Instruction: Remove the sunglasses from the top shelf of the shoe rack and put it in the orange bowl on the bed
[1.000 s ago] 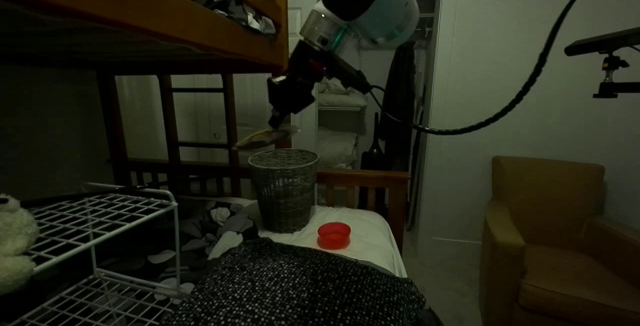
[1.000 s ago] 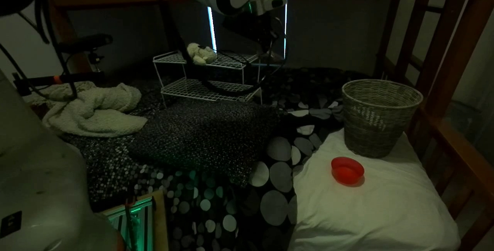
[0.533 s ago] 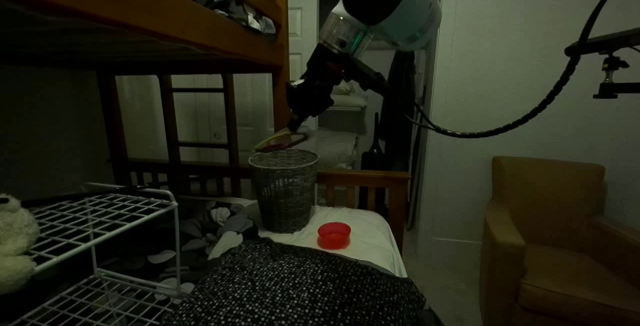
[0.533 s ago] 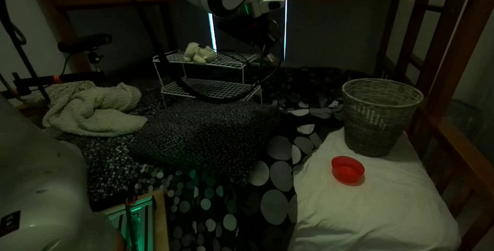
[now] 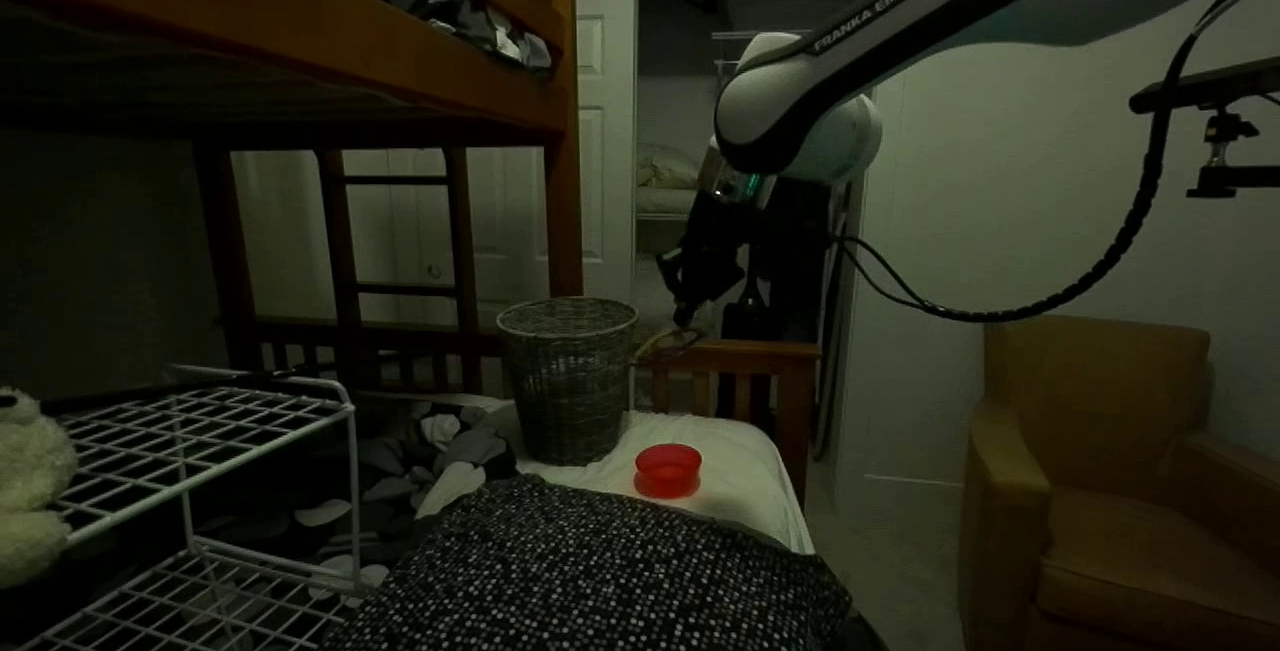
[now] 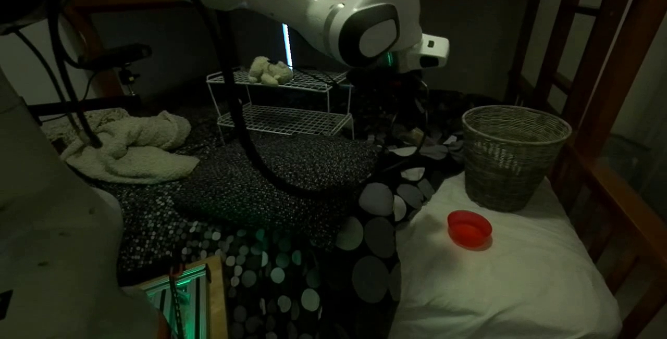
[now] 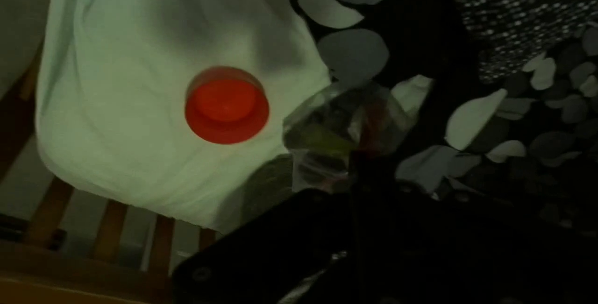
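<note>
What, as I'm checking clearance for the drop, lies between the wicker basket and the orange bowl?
Just white cloth between the wicker basket and the orange bowl, as both exterior views show.

A wicker basket stands on a white pillow; elsewhere are a fluffy toy, a crumpled blanket and a tan armchair.

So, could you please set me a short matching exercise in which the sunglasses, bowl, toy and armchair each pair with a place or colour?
Things:
1. Sunglasses
2. Bowl
3. Toy
4. Armchair

Place or colour:
A. tan
B. held in the gripper
C. on the top shelf
D. red

Pairs: 1-B; 2-D; 3-C; 4-A
</note>
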